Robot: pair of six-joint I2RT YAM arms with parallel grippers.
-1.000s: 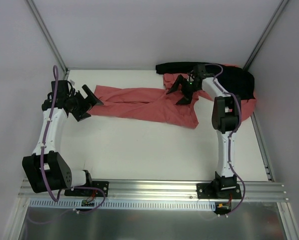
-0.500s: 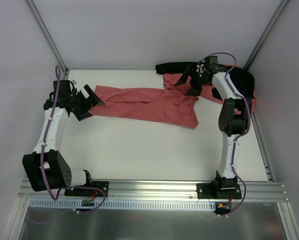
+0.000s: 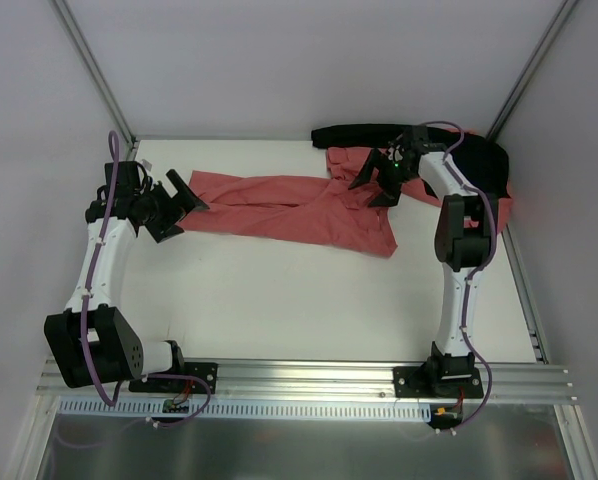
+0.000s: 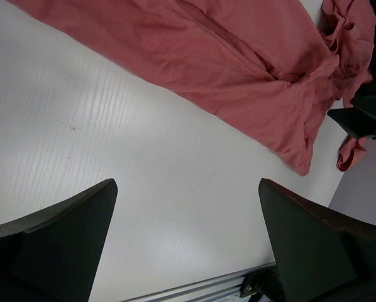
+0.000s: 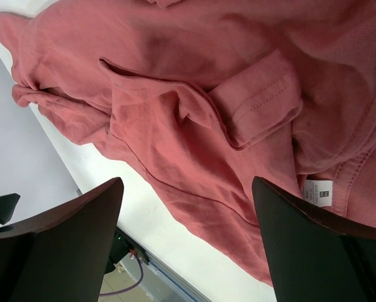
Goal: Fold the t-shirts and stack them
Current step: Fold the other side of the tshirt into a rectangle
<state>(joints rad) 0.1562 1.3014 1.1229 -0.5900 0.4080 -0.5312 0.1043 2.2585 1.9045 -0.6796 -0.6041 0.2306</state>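
Note:
One salmon-red t-shirt lies stretched out and rumpled across the back of the white table. My left gripper is open and empty at its left end, just off the cloth. In the left wrist view the shirt lies beyond my open fingers. My right gripper is open above the shirt's right end. The right wrist view shows a folded-over sleeve and a white label just beyond my right-hand finger. More salmon cloth lies bunched at the back right.
A black cloth lies over the salmon pile in the back right corner. White walls close in the back and both sides. A metal rail runs along the near edge.
My right gripper swung back toward the far right corner, then came forward and down over the shirt's right end again, and is starting to close. The left arm has hardly moved.

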